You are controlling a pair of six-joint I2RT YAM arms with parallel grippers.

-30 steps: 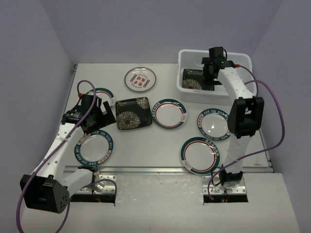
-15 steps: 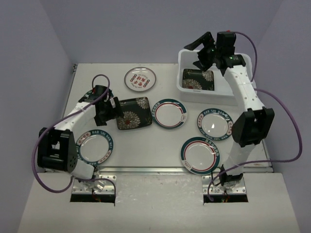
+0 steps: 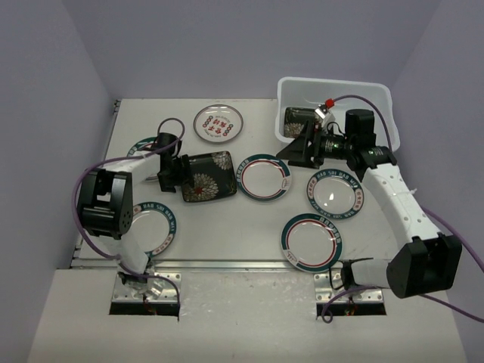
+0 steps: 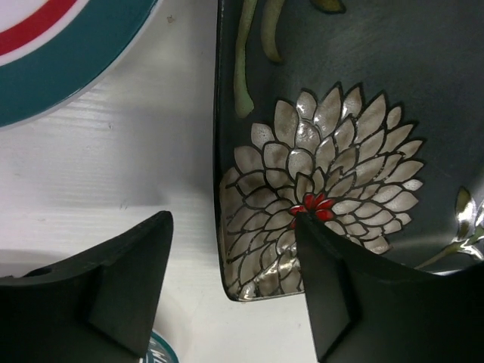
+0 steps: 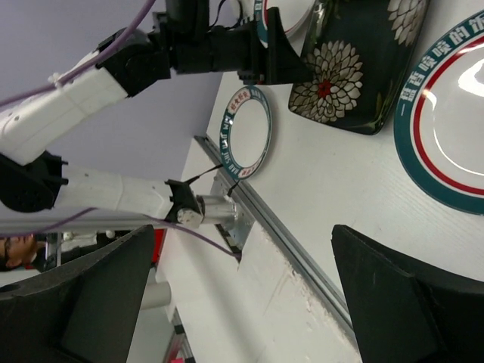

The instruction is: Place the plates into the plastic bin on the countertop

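A: Progress?
B: One black square plate (image 3: 300,122) lies in the bin (image 3: 382,94), at the desk's (image 3: 227,219) 1 o'clock corner. By my count seven remain out.
A: Jaws?
B: Left gripper (image 3: 168,175): jaws apart, straddling the second black plate's (image 3: 206,176) 9 o'clock rim. Right gripper (image 3: 296,151): jaws wide, empty, at the bin's 7 o'clock corner. Teal plates (image 3: 263,177) crowd the desk. Lift high.

Cam setup: one overhead, two on the wrists.
Top view sits high above the near edge and looks down on the whole worktop (image 3: 227,227). Left wrist is tight over a corner of the square black plate (image 4: 355,113). Right wrist is rolled sideways and further off, looking across the worktop. All three share that plate.
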